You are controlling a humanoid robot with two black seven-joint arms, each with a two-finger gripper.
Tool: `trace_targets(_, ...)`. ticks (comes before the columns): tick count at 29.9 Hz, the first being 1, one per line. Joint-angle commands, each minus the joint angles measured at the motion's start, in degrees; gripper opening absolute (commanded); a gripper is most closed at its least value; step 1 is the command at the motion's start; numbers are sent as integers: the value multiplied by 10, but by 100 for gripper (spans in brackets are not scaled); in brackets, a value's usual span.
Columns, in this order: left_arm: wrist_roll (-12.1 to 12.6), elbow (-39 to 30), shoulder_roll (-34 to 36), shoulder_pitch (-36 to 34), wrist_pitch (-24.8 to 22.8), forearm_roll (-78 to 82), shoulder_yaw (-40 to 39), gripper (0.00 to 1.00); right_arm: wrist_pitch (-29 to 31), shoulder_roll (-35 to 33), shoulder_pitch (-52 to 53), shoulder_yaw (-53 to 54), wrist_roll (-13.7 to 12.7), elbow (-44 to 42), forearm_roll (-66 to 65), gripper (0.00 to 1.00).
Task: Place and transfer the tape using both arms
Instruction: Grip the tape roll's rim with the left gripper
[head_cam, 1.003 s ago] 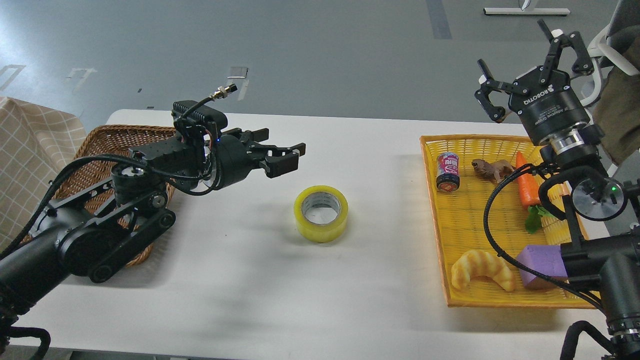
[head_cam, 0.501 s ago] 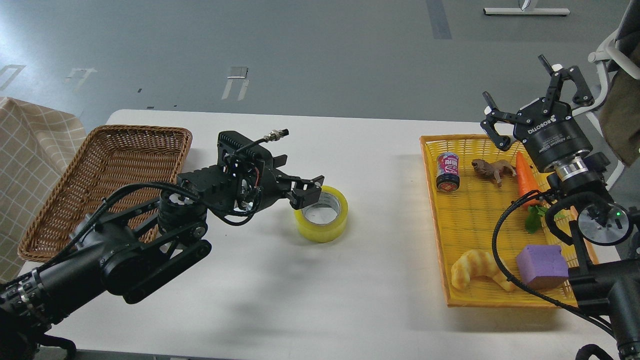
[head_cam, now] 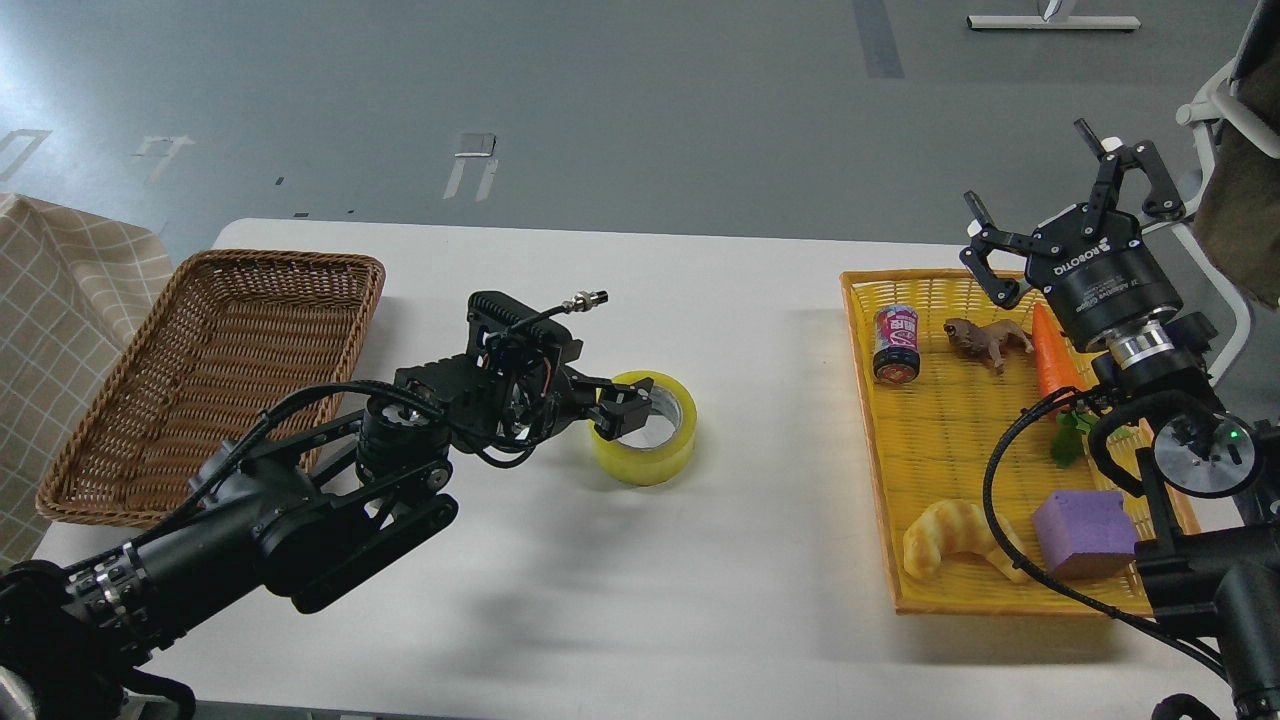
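Observation:
The tape (head_cam: pixel 650 455), a yellow translucent roll with a pale core, lies flat on the white table (head_cam: pixel 640 600) near its middle. My left gripper (head_cam: pixel 622 407) reaches in from the left and is down at the roll's left rim. Its fingers are apart, and one fingertip (head_cam: pixel 628 392) is over the core opening. The roll rests on the table. My right gripper (head_cam: pixel 1045 190) is open and empty, held high over the far right corner of the yellow tray (head_cam: pixel 870 460), well away from the tape.
A brown wicker basket (head_cam: pixel 130 440) stands at the table's left. The yellow tray at the right holds a small can (head_cam: pixel 896 343), a toy animal (head_cam: pixel 985 338), a carrot (head_cam: pixel 1053 360), a croissant (head_cam: pixel 960 535) and a purple block (head_cam: pixel 1083 532).
My left gripper has moved right and down from above the table onto the tape's left rim. My right gripper has drifted slightly right and down. The tape has not moved.

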Motion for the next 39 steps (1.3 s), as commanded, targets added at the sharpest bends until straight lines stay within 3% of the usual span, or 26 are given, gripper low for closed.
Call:
trace_targets(1,0,8,-4,2,0,0,1,84,0,0,0,0,0,0,0,100)
trace_targets(9,0,17,-4,2,0,-1,23,67,0,2,-1,0,1,0,1,100)
trace_targets(16,0,27,-8,3,0,-1,25,67,0,3,-5,0,2,1,1,100)
trace_targets(19,0,31,-11,4,0,0,25,62,0,3,-6,0,2,1,1,100)
trace_targets(25,0,44,-17,6,0,0,26,22,0,4,-9,0,3,1,1,100)
trace_targets(27,0,52,-19,6,0,0,26,0,0,4,-9,0,3,1,1,100)
trace_targets(39,-9,51,-19,-2,0,1,25,0,0,5,-9,1,4,1,1,100)
